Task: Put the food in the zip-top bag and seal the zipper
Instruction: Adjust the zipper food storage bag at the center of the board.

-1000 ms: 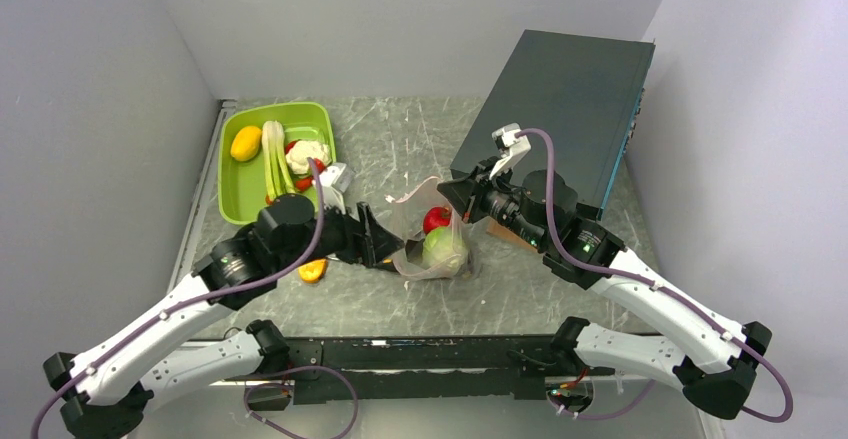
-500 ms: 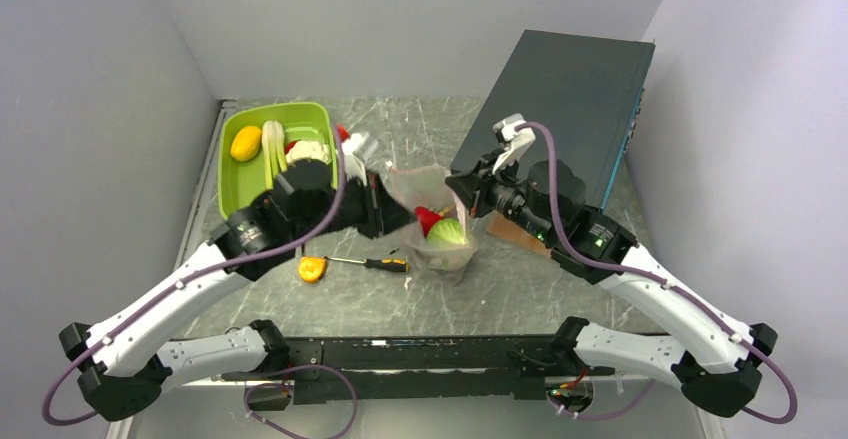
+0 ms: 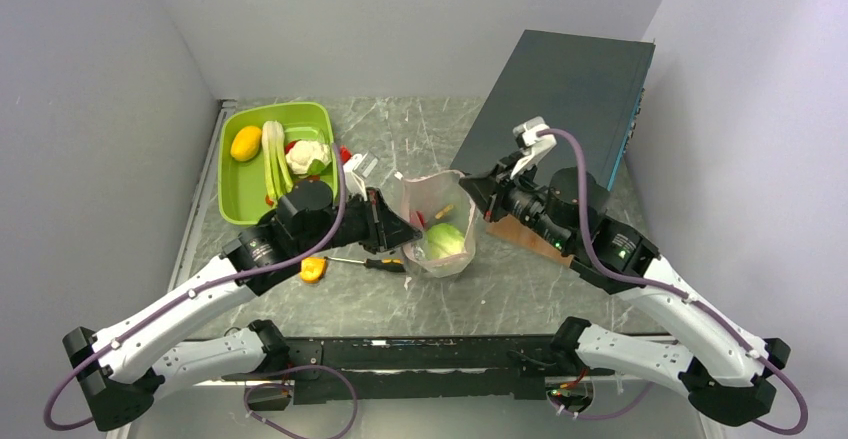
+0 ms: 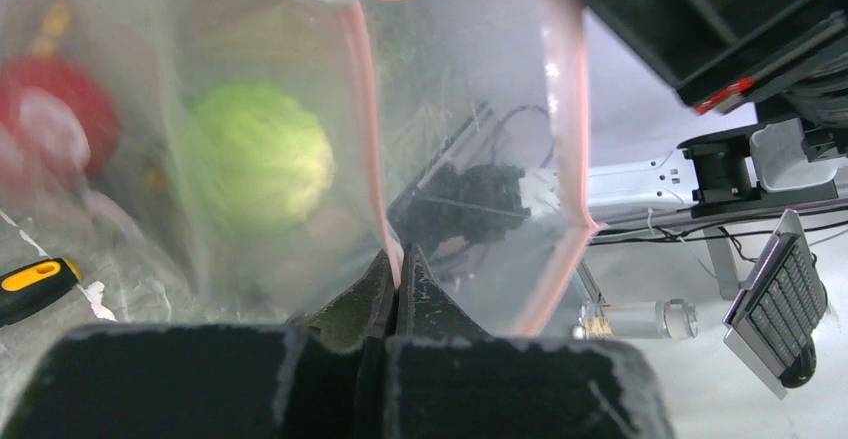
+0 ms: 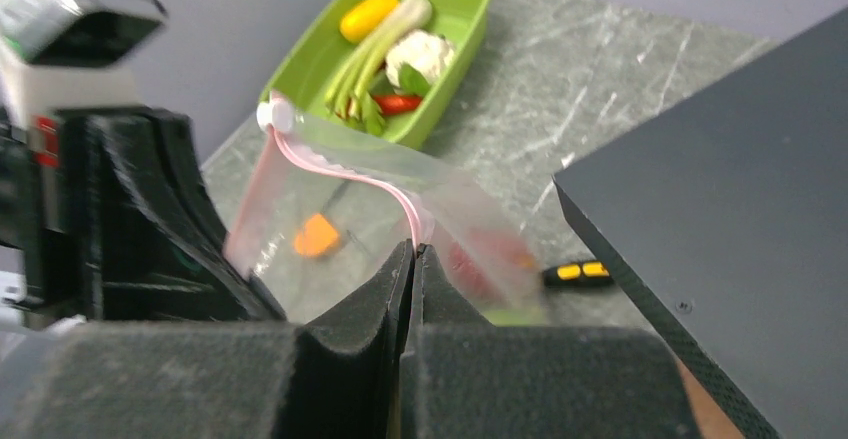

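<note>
Pinching zipper (image 4: 568, 109) on opposite sides, left gripper (image 4: 395, 264) and right gripper (image 5: 413, 254) both clamped on it, holding zip-top bag (image 3: 440, 209) upright, mouth spread for loading; leafy head (image 3: 447, 242) inside.

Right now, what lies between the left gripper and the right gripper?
The zip-top bag, pinched by left gripper and right gripper, with a green leafy head inside; the top view shows it.

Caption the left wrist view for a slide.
Left gripper pinches the pink zipper of the bag, a green head and a red piece inside.
</note>
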{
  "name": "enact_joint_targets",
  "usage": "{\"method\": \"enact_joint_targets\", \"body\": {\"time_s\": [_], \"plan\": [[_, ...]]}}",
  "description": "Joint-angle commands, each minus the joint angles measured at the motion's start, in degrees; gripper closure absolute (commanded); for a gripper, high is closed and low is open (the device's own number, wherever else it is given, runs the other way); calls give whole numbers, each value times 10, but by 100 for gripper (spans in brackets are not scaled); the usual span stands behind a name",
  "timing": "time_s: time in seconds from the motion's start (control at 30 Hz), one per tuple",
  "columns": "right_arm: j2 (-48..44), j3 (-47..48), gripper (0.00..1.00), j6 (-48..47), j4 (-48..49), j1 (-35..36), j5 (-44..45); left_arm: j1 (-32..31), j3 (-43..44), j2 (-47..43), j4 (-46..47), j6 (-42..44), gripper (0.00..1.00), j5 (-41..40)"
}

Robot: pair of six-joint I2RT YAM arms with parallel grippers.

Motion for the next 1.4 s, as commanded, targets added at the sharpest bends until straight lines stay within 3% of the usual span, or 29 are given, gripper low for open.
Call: {"method": "enact_joint_targets", "body": {"time_s": [0.0, 0.37, 0.63, 0.73, 0.93, 1.0, 1.1, 1.2, 1.23, 1.33, 1.37], "plan": [[-8, 15, 100, -16, 4, 1, 26, -1, 16, -29, 34, -4, 100, -24], [-16, -31, 100, -13, 7, 1, 45, -1, 4, 31, -15, 18, 100, -50], [7, -6, 100, -69, -11, 1, 27, -1, -2, 1, -10, 20, 100, -88], [34, 21, 82, -95, -55, 6, 22, -1, 2, 2, -6, 20, 100, -82], [63, 48, 47, -110, -105, 50, 94, -1, 8, 8, -7, 20, 100, -75], [69, 51, 40, -116, -112, 61, 108, -1, 5, 6, -4, 19, 100, -73], [83, 58, 39, -120, -119, 73, 122, 0, 8, 5, -9, 21, 100, -72], [100, 58, 44, -120, -120, 84, 177, -1, 10, 3, -12, 22, 100, -71], [106, 61, 51, -119, -122, 88, 200, -1, 9, 2, -12, 21, 100, -71], [107, 67, 97, -114, -106, 102, 226, -1, 9, -1, -21, 28, 98, -70], [100, 63, 100, -113, -94, 105, 220, -1, 11, -1, -27, 35, 87, -68]]}}
